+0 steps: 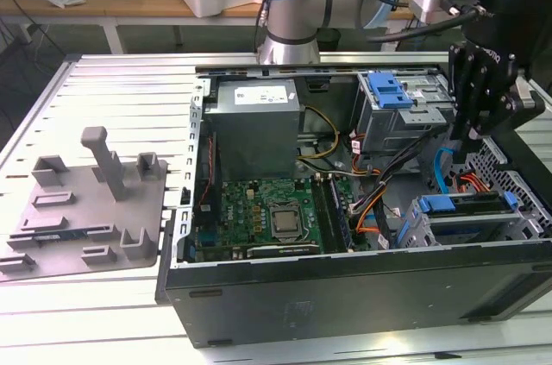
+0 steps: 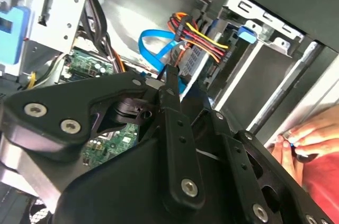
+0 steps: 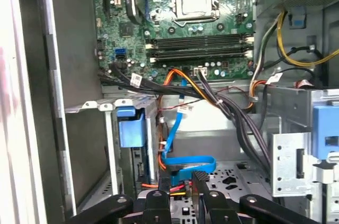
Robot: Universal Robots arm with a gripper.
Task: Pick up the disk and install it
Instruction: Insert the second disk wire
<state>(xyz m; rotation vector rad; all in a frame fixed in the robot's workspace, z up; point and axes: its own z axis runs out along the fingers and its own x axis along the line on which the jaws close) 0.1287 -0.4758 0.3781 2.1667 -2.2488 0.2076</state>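
The tool (image 1: 473, 128), its fingers close together and holding nothing I can make out, hangs over the case (image 1: 345, 287) by the blue cable, between the drive cages.

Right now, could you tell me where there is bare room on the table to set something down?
Free: the slatted table beyond the grey fixture plate, beside the open computer case. Crowded: inside the case, where cables fill the space around the gripper.
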